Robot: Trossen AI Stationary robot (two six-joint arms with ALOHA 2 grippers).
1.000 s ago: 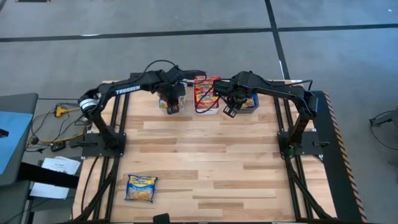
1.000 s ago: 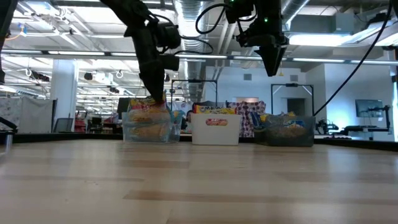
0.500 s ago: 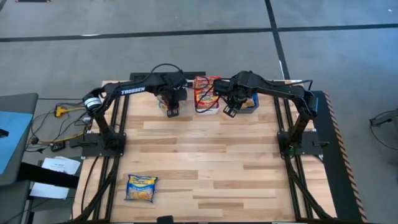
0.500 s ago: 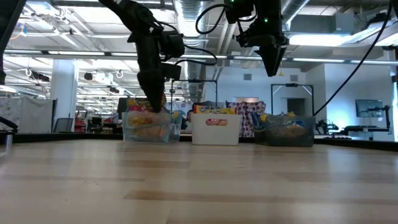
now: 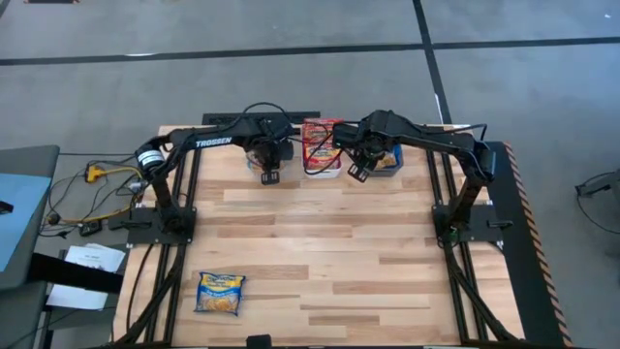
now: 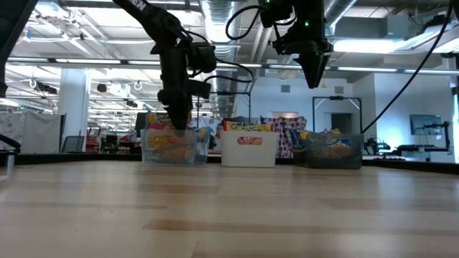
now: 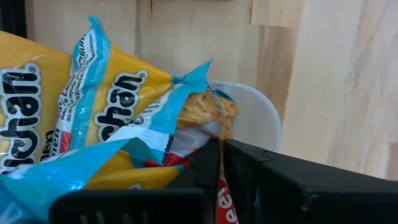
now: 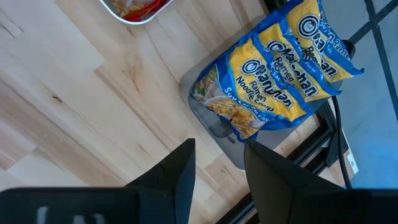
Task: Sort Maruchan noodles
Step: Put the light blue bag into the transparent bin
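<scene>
- The left hand [image 5: 270, 176], fingers together, is hanging over the clear bin [image 6: 171, 148] of noodle packets [image 7: 93, 118] at the bench's [image 5: 320, 262] 12 o'clock edge.
- The right hand [image 5: 356, 174], fingers apart, is hovering beside the grey bin [image 8: 214, 124].
- One packet [image 5: 220, 293] is lying at 7 o'clock.

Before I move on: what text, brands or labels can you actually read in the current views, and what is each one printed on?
"TROSSEN": on the left arm, high view.
"Maruchan Ramen Noodle Soup": on the blue-and-yellow packets in the grey bin, right wrist view; the smaller print is too blurred to read.
"...chan": cut-off brand lettering on the light-blue-trimmed packets, left wrist view.
Lettering on the packets in the white bin, low view: looks like the brand, too small to read surely.
</scene>
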